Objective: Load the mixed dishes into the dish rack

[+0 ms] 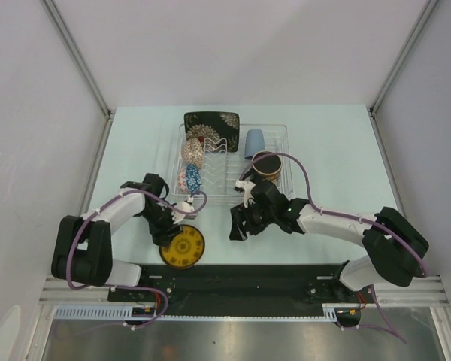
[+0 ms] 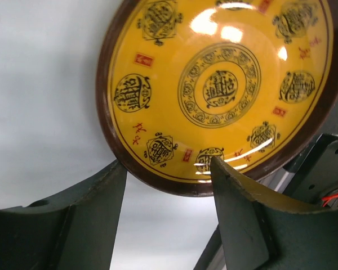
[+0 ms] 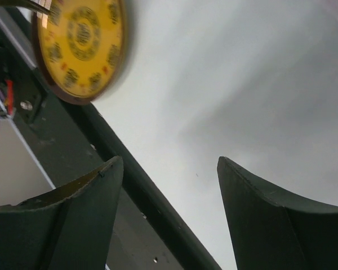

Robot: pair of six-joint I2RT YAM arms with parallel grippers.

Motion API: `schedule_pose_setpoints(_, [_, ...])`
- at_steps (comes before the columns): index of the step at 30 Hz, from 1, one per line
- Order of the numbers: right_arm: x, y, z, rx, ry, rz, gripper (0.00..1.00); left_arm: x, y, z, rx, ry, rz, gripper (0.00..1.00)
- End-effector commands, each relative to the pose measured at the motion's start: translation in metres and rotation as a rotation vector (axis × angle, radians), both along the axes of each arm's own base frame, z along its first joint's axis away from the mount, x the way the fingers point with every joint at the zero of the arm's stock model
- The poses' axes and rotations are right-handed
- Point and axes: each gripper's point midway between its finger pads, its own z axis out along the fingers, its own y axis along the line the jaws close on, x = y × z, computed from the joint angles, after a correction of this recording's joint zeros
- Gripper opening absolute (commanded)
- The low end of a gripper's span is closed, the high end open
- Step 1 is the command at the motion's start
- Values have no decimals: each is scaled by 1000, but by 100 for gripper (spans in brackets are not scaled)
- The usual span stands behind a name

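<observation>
One dish, the yellow saucer (image 1: 182, 247), lies on the tabletop (image 1: 331, 165) outside the dish rack (image 1: 284, 150); the left tool (image 1: 171, 230), part open and empty, is best centred on its rim before closing.

On the yellow saucer (image 2: 219, 90) — black seal-style characters in roundels, one at centre, others ringed around it; small red brush marks and red squares between them. I can't read any of them.

Saucer (image 1: 182, 247) on table (image 1: 327, 150) before the dish rack (image 1: 219, 174); in it, plate (image 1: 211, 122) behind, mug (image 1: 267, 167) at right.
</observation>
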Motion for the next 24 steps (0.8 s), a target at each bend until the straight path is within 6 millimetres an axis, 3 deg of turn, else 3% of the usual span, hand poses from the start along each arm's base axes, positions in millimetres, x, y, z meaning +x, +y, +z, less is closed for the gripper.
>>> schedule_pose_setpoints(1, [1, -12, 6, 30, -54, -64, 73, 2, -28, 5, -48, 3, -4, 67])
schedule_pose_setpoints(10, [-1, -19, 2, 34, -57, -103, 71, 18, -81, 21, -119, -24, -30, 67])
schedule_pose_setpoints(15, [0, -17, -1, 36, -60, -90, 71, 43, -91, 60, -155, -99, -1, 68])
schedule_pose_setpoints(18, [0, -16, -4, 31, -55, -82, 70, 48, -76, 86, -145, -166, 11, 69])
schedule_pose_setpoints(20, [3, -12, -2, 49, -70, -78, 69, 45, -63, 93, -130, -180, 1, 69])
schedule_pose_setpoints(24, [3, -8, -4, 57, -74, -66, 68, 15, -10, 85, -18, -155, 16, 68])
